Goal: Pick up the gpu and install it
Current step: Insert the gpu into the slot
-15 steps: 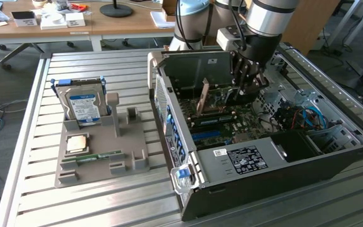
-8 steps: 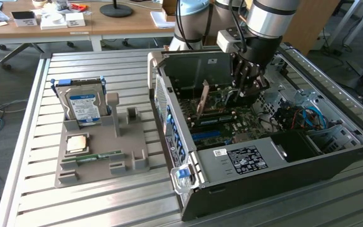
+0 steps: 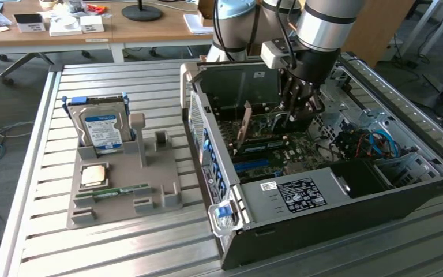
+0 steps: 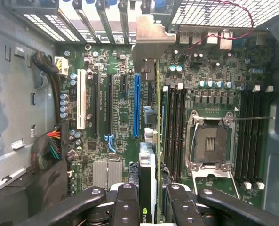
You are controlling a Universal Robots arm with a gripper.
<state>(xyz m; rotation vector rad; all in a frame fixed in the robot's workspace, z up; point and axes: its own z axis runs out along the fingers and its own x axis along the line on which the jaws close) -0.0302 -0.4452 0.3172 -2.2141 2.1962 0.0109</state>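
Reaching down into the open dark-grey desktop computer case [image 3: 406,190], laid on its side on the slatted aluminium surface [image 3: 129,242]. Gripping the gpu [image 4: 147,176], a thin flat green-board expansion card with a black face and a long silvery end bracket; jaws closed on its two faces, at the end away from the bracket. Holding it upright on edge over the green motherboard [image 4: 214,70]; judged not yet seated. Looking along the card from the wrist: long axis running straight out from the jaws toward the slotted rear wall of the case, silvery bracket [image 4: 148,40] at the far end, level with the rear openings. Lying parallel to the long blue expansion slot [image 4: 137,106] and just beside it, between that slot and the black memory slots [image 4: 174,122]. Judged from the wrist view alone to be offset sideways rather than directly over the slot. Cannot tell the height above the slot. Noted outside the case, well apart on the exterior view's left: grey moulded holder tray [image 3: 160,167] carrying a boxy hard drive with blue-white label [image 3: 102,131] and a slim green memory stick [image 3: 113,191], both sitting in their places.
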